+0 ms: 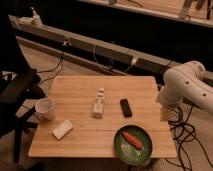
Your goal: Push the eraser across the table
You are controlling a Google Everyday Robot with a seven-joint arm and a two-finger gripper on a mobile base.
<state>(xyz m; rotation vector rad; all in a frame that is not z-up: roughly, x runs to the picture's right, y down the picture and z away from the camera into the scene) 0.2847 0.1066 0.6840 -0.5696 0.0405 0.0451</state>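
The eraser (126,107), a small flat black bar, lies on the light-wood table (80,87), right of centre, pointing roughly away from the camera. My white arm (187,85) reaches in from the right, past the table's right edge. The gripper (164,113) hangs down below the arm, just off the table's right edge, about a hand's width right of the eraser and not touching it.
A whitish small bottle (99,104) lies left of the eraser. A green plate (123,148) with an orange item (133,139) sits at the front right. A white cup (45,108) and a beige block (62,129) are at the left. Cables hang at the right.
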